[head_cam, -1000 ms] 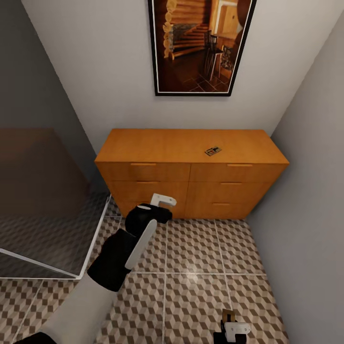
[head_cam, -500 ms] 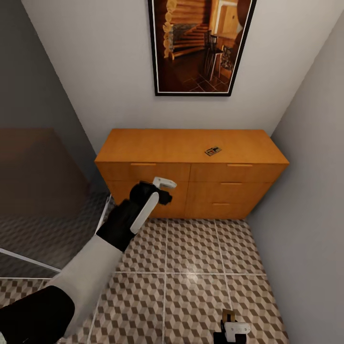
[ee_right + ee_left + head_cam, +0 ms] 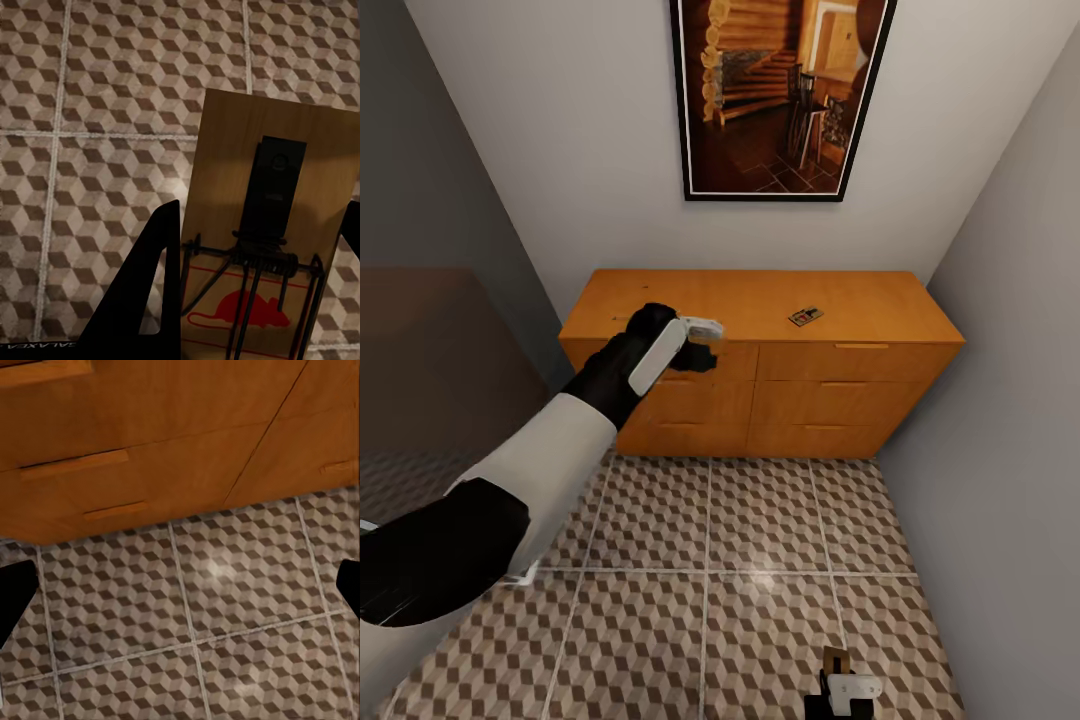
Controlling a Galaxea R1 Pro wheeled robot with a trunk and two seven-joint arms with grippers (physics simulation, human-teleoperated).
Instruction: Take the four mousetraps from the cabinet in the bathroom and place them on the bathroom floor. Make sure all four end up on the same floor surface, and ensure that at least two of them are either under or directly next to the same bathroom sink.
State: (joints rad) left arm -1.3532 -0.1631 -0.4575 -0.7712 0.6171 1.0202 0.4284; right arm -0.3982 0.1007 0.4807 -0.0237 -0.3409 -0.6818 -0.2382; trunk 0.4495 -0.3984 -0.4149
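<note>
Against the far wall in the head view stands the wide orange-brown wooden cabinet [image 3: 760,345] with slot-handled drawers, and one small brown wooden mousetrap [image 3: 806,316] lies on its flat top, right of the middle. The left end effector [image 3: 700,343] is raised at the cabinet's front top edge, left of the trap and apart from it. From this angle I cannot tell how wide its fingers stand. At the lower edge, the right end effector [image 3: 840,672] hangs low over the cube-patterned brown, beige and white tiled bathroom floor [image 3: 760,560] with a brown board between its fingers.

Through the left wrist view, drawer fronts and floor tiles fill the gap between two dark fingertips [image 3: 15,596] set wide apart, with nothing held.

Close up in the right wrist view, a second mousetrap [image 3: 262,225] with black wire and a red mouse print sits clamped between the dark fingers [image 3: 146,285].

To do the reach well, I judge the left arm should travel rightward above the top, descend squarely over the trap and pinch its long edges, avoiding the wire. No sink is visible here.
</note>
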